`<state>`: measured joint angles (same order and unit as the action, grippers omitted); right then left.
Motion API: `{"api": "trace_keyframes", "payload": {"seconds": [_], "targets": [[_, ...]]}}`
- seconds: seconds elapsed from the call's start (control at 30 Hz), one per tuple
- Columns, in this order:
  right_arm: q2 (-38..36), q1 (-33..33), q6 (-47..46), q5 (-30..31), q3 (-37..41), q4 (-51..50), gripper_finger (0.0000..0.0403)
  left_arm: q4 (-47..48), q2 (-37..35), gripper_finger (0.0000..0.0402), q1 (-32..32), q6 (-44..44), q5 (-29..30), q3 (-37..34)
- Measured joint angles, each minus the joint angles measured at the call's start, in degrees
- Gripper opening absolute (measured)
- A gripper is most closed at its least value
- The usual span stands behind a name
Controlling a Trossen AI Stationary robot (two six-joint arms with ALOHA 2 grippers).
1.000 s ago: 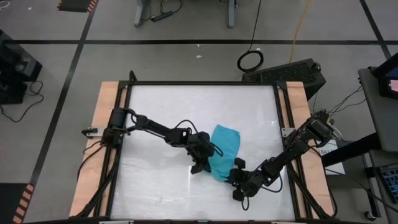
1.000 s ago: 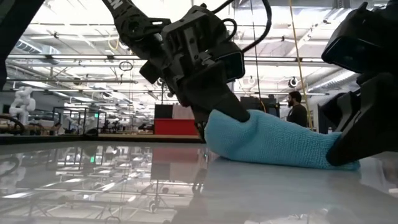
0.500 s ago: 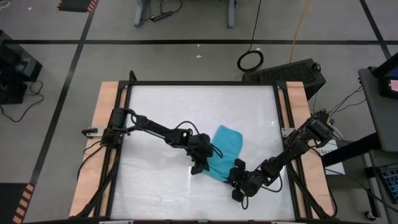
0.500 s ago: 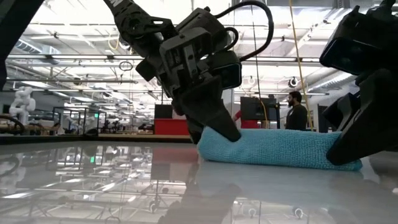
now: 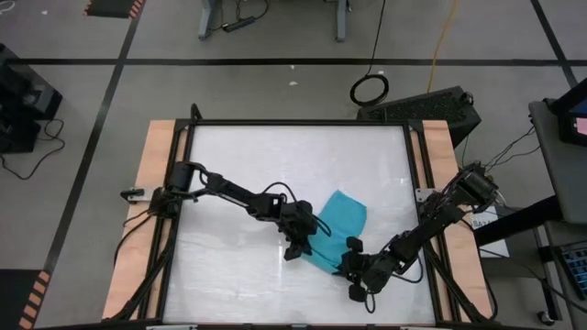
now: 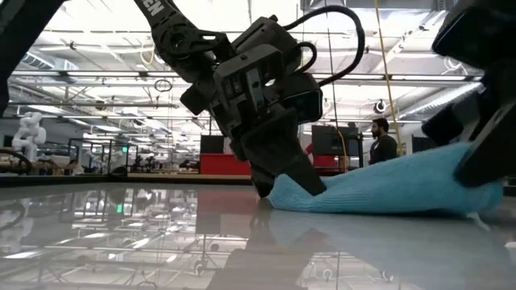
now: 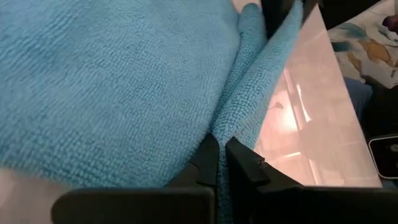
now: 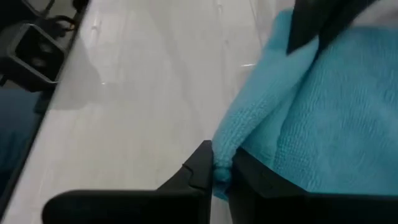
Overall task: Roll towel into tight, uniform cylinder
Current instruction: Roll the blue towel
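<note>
The turquoise towel (image 5: 341, 220) lies folded in a narrow band right of the table's middle, running from near-left to far-right; it also shows in the low view (image 6: 387, 189). My left gripper (image 5: 298, 247) is shut on its near-left end, down at the tabletop (image 6: 270, 189). My right gripper (image 5: 350, 269) is shut on its near-right end, held a little above the table at the low view's right edge (image 6: 484, 157). The towel's far part rests flat on the white tabletop. My left gripper pinches a folded edge of the towel (image 7: 233, 121) between its two fingers, several layers thick. The fingers slant down from the table's left side. That end (image 6: 284, 196) sits on the tabletop. My right gripper pinches a bunched, folded edge of the towel (image 8: 224, 152) between its two fingers, coming from the table's near-right side. That end (image 6: 455, 165) is lifted off the table, and the cloth slopes down from it toward the left gripper.
The white tabletop (image 5: 238, 156) has a black frame and wooden side strips (image 5: 151, 183). A black keyboard-like box (image 5: 431, 105) and a cable loop lie on the floor beyond the far edge. A person (image 6: 385, 141) stands far off in the room.
My left gripper has gone down, and the towel end it holds has dropped from raised to the tabletop. My right gripper has gone up, lifting its end clear of the table. The towel's far part has shifted slightly toward the table's right edge.
</note>
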<state>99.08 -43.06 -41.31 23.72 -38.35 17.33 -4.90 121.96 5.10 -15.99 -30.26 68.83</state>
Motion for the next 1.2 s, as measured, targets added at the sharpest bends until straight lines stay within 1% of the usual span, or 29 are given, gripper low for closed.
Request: {"api": "trace_keyframes", "payload": {"seconds": [0.23,0.3,0.37,0.47,0.6,0.7,0.8,0.87,0.97,1.07,1.2], "targets": [[-6.2,-0.6,3.1,0.0,0.0,-5.4,0.0026,0.5,0.3,0.0015,0.0,-0.2,-0.7,1.3],[-7.6,-0.9,3.4,-0.1,0.0,-6.5,0.0033,0.6,0.3,0.0015,0.0,-0.2,-0.7,1.4],[-8.7,-1.4,3.4,-3.4,-0.1,-6.8,0.0049,1.7,0.2,0.0015,-0.2,0.3,-0.4,1.1],[-9.3,-2.0,3.2,-5.0,-0.2,-7.0,0.0087,2.1,0.2,0.0015,-0.4,0.2,-0.4,1.3],[-9.2,-2.0,3.5,-1.9,-0.1,-6.4,0.0137,2.1,0.2,0.0015,-0.4,0.2,-0.4,1.3],[-9.2,-2.3,8.2,2.5,-0.1,-3.0,0.0154,2.0,0.2,0.0015,-0.4,0.2,-0.4,1.2],[-9.2,-2.1,14.0,6.9,-0.1,2.1,0.0155,2.0,0.2,0.0015,-0.4,0.2,-0.4,1.2],[-9.2,-1.5,17.1,7.4,-0.1,4.1,0.0150,2.0,0.2,0.0015,-0.4,0.2,-0.4,1.2],[-9.0,0.4,18.4,7.4,-0.1,5.0,0.0137,2.3,0.3,0.0015,-0.3,0.2,-0.6,1.6],[-7.3,2.5,18.9,5.3,-0.2,5.3,0.0120,2.7,0.4,0.0015,-0.3,0.1,-0.7,2.3],[-3.2,4.6,20.3,0.2,-0.2,9.3,0.0094,3.7,0.5,0.0015,-0.3,0.7,-0.7,3.3]]}}
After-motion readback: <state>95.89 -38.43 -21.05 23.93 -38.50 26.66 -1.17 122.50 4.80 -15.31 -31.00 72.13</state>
